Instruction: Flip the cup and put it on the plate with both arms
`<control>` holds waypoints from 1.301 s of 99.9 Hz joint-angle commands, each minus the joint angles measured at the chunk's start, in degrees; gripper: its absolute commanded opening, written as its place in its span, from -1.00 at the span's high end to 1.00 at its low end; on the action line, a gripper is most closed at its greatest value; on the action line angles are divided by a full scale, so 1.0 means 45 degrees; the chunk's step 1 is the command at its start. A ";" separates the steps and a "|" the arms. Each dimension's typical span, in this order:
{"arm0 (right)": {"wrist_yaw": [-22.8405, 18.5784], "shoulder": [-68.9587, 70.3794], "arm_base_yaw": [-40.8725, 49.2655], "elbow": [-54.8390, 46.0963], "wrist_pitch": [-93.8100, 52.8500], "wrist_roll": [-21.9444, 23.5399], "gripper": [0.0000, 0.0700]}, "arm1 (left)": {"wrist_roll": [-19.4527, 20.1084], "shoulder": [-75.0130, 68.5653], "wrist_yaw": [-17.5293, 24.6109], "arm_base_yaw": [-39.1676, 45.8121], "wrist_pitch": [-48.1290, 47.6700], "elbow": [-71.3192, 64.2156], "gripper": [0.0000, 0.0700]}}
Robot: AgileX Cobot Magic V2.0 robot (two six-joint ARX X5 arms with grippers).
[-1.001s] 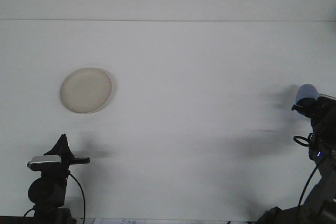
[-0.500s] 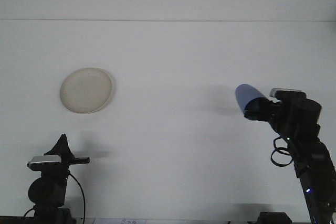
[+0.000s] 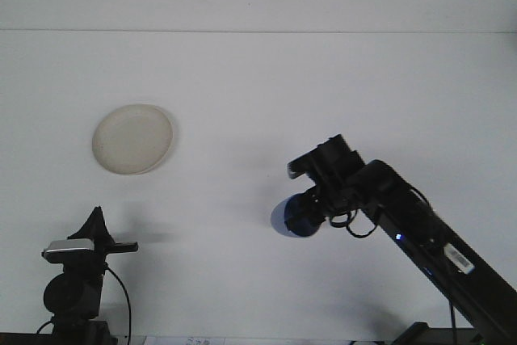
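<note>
Here the right end effector (image 3: 305, 209) is clamped on the blue cup (image 3: 289, 217), which is held nearly upright well to the right of the plate (image 3: 132, 139) and nearer the camera, low over the white surface (image 3: 266, 86). The cream plate sits bare. The left end effector (image 3: 98, 227) rests at the near edge, directly below the plate; whether its fingers are parted cannot be told from this view.
</note>
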 commanded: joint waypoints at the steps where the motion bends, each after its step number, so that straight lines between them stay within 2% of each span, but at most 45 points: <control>1: 0.0131 0.0529 0.0641 0.0296 -0.0024 -0.0199 1.00 | -0.0112 -0.0019 -0.0029 0.0024 0.0126 -0.0243 0.96; 31: 0.0199 0.2074 0.2152 0.0296 -0.0117 -0.0243 1.00 | -0.0112 -0.0019 -0.0029 0.0024 0.0126 -0.0243 0.96; 67: 0.0486 0.2968 0.2293 0.0296 -0.0549 -0.0457 0.98 | -0.0112 -0.0019 -0.0029 0.0024 0.0126 -0.0243 0.96; 70: 0.0457 0.3045 0.2293 0.0296 -0.0593 -0.0461 0.93 | -0.0112 -0.0019 -0.0029 0.0024 0.0131 -0.0243 0.96; 73: 0.0447 0.3075 0.2293 0.0296 -0.0646 -0.0461 0.80 | -0.0112 -0.0019 -0.0029 0.0024 0.0131 -0.0243 0.96; 85: 0.0427 0.3123 0.2322 0.0296 -0.0617 -0.0452 -0.17 | -0.0112 -0.0019 -0.0029 0.0024 0.0126 -0.0243 0.96; 90: 0.0432 0.3118 0.2331 0.0330 -0.0627 -0.0457 -0.38 | -0.0112 -0.0019 -0.0029 0.0024 0.0131 -0.0243 0.96; 121: 0.0510 0.2021 0.2220 0.1627 -0.0704 -0.0763 -0.39 | -0.0112 -0.0019 -0.0029 0.0024 0.0131 -0.0243 0.96; 130: 0.0908 0.1239 0.2210 0.2021 -0.0797 -0.0797 -0.39 | -0.0112 -0.0019 -0.0029 0.0024 0.0131 -0.0243 0.96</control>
